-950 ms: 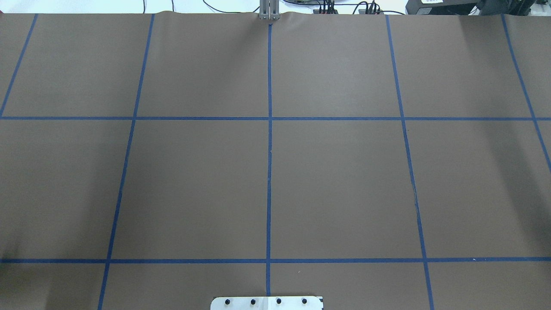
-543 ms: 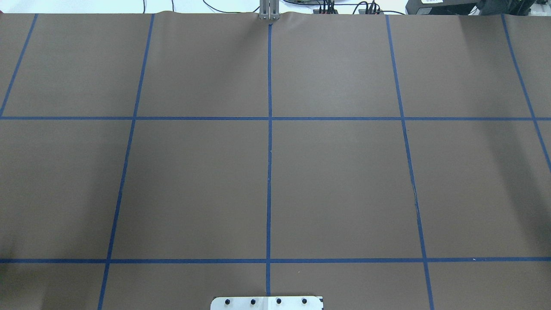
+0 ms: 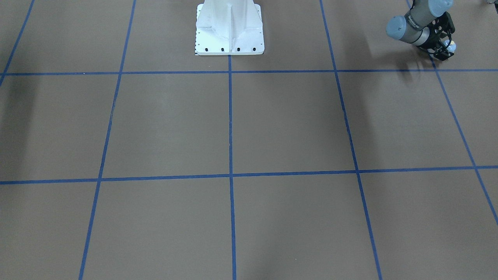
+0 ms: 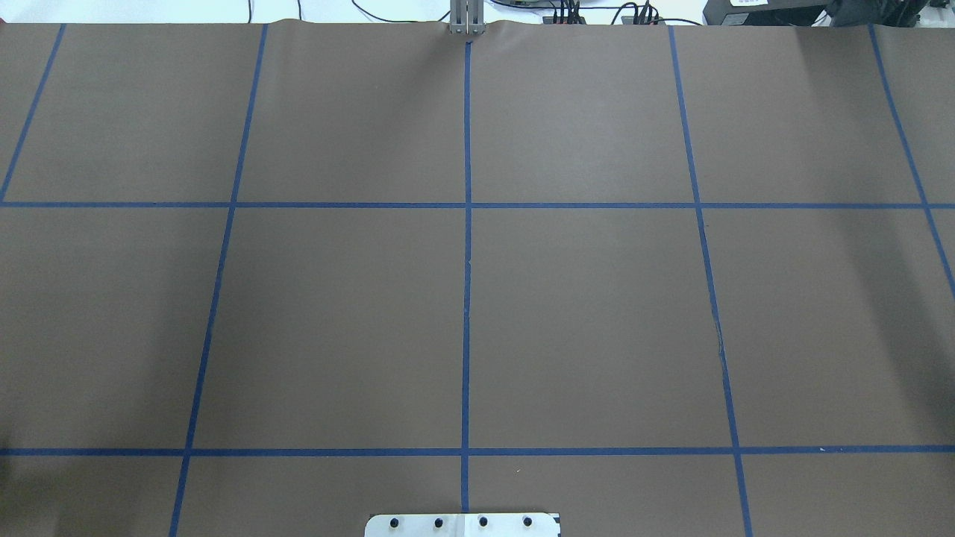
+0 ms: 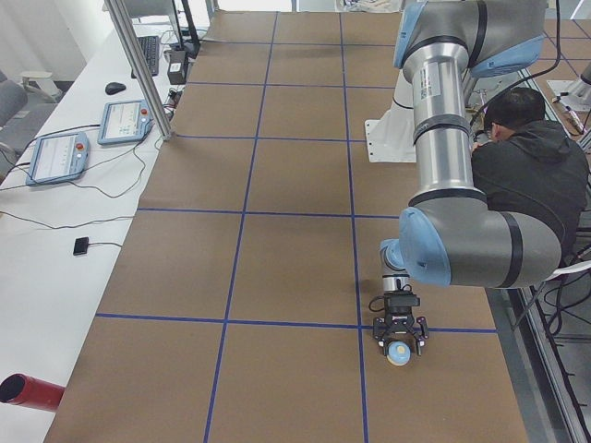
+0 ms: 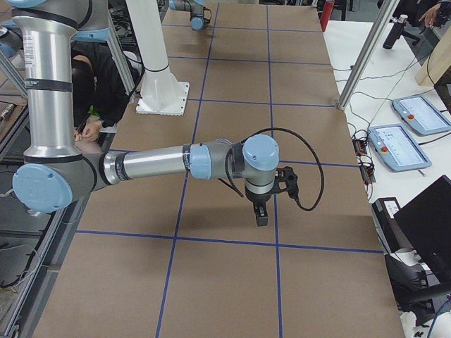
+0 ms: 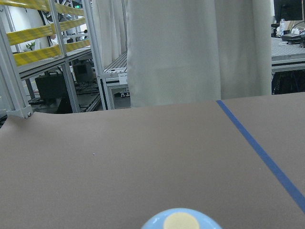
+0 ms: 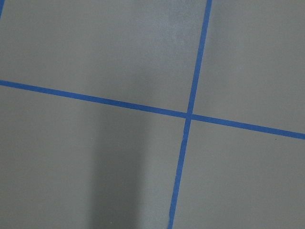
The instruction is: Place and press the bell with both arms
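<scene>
The light blue bell [image 5: 399,353] with its cream button sits between the fingers of my left gripper [image 5: 399,341], low over the brown table near a blue tape line. In the front-facing view the left gripper [image 3: 443,49] and the bell [image 3: 451,46] are at the top right. The left wrist view shows the bell's top [image 7: 181,222] at its bottom edge. My right gripper [image 6: 261,217] points down over the table near a tape crossing; I cannot tell whether it is open or shut. Neither arm shows in the overhead view.
The white bolted pedestal [image 3: 229,27] stands at the robot's side of the table. A person in black [image 5: 526,175] sits behind it. Teach pendants [image 5: 57,157], a metal post [image 5: 138,69] and a red cylinder [image 5: 26,391] are on the white side bench.
</scene>
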Action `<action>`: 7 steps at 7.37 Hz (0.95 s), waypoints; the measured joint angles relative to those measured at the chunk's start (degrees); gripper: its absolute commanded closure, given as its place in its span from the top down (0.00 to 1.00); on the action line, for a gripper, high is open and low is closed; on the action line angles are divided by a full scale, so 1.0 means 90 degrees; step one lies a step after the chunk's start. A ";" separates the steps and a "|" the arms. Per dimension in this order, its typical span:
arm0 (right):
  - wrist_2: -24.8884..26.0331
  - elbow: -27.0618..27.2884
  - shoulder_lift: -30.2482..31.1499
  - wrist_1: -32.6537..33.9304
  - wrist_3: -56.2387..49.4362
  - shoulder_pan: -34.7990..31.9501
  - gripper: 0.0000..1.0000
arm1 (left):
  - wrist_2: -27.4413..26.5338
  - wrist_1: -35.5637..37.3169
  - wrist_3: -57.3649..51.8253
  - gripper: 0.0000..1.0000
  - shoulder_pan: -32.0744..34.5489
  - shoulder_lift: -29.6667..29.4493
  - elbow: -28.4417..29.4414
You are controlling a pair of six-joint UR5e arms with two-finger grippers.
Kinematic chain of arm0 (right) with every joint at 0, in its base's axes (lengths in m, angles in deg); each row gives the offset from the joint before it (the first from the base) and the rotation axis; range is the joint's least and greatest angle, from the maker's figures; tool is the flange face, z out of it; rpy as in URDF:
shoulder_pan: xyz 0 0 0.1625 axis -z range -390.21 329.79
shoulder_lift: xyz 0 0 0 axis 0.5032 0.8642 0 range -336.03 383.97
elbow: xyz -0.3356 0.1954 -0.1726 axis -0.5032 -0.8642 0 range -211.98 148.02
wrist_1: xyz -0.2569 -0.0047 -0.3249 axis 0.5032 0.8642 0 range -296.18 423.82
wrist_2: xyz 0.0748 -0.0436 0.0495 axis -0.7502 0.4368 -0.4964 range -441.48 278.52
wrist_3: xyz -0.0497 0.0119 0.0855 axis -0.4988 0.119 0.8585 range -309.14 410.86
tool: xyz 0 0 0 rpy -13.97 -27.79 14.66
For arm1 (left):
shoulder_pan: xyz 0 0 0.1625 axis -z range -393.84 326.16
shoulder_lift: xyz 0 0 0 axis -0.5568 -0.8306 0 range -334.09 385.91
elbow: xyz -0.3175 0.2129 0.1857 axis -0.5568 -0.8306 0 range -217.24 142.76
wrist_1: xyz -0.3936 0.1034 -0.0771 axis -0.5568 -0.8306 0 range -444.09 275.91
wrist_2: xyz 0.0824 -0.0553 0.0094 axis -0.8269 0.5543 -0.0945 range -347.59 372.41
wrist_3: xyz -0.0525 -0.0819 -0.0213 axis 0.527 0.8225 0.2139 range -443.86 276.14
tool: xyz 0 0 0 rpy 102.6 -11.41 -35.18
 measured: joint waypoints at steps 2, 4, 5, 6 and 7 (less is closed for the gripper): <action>0.0000 0.0000 0.0019 0.0000 0.0000 -0.0004 1.00 | 0.0003 0.0001 0.0175 0.00 -0.0256 0.0005 0.0032; 0.0000 0.0000 0.0029 0.0000 0.0000 -0.0005 1.00 | 0.0016 -0.0020 0.0265 0.00 -0.0440 0.0191 -0.0054; 0.0000 0.0000 0.0031 0.0000 0.0000 -0.0006 1.00 | 0.0018 -0.0033 0.0171 0.00 -0.0474 0.0522 -0.0359; 0.0000 -0.0001 0.0030 0.0002 0.0000 -0.0006 1.00 | 0.0020 -0.0033 0.0008 0.00 -0.0488 0.0992 -0.0888; 0.0000 -0.0005 0.0022 0.0006 0.0002 -0.0004 1.00 | 0.0038 -0.0002 -0.0218 0.00 -0.0483 0.1432 -0.1479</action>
